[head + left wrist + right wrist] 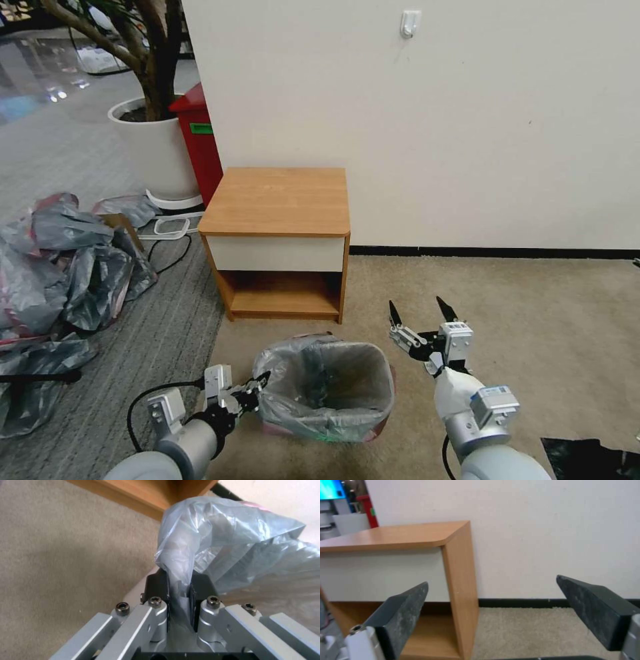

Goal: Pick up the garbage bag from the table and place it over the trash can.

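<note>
The translucent grey garbage bag (320,383) with a pink-red rim lines the cream trash can (293,432) on the carpet in front of the table (277,200). My left gripper (261,385) is at the can's left rim, shut on a fold of the garbage bag (213,545); its dark fingers (156,585) pinch the film in the left wrist view. My right gripper (420,311) hovers open just right of the can, above the carpet, holding nothing. Its fingers (403,607) point toward the table (420,533) and the wall.
A heap of grey bags (53,267) lies on the floor at the left. A tall red bin (200,140) and a white planter (157,147) stand behind the table. Cables (167,247) run along the floor. Something dark (587,457) lies at the lower right.
</note>
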Controlling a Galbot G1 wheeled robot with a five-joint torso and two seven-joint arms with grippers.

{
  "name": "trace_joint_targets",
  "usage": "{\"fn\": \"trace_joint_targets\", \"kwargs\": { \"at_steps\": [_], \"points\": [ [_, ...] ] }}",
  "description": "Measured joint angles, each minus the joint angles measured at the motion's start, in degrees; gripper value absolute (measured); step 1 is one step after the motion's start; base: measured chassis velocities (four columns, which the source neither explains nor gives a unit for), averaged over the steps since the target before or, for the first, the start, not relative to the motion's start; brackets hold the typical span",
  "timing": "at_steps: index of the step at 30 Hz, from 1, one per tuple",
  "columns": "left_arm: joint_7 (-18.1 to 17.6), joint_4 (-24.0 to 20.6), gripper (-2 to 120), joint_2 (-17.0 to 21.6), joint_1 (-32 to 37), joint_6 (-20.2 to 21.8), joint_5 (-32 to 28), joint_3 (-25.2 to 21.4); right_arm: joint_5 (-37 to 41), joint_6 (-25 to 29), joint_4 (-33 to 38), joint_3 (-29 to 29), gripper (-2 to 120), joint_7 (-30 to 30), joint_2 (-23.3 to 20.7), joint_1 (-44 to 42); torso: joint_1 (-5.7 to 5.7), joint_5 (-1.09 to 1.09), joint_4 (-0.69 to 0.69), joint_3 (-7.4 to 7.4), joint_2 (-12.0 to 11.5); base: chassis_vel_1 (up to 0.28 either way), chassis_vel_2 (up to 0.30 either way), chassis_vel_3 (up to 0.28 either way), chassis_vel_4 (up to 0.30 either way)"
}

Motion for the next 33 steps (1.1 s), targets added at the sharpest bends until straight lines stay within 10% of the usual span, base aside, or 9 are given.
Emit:
{"fn": "trace_joint_targets", "kwargs": {
  "at_steps": [15, 33],
  "points": [
    [-0.1, 2.1, 9, -0.5, -0.3, 3.0, 3.0, 0.3, 0.4, 0.5, -0.4, -0.1, 100, 1.0, 0.7, -0.5, 0.0, 0.0, 0.0, 0.0, 0.0, 0.0, 0.0, 0.0, 0.0],
    [-0.1, 0.7, 72, -0.6, 1.1, 3.0, 6.8, -0.7, 0.7, 0.1, 0.0, -0.9, 100, 1.6, 1.2, -1.2, 0.0, 0.0, -0.01, 0.0, 0.0, 0.0, 0.0, 0.0, 0.0]
  ]
}}
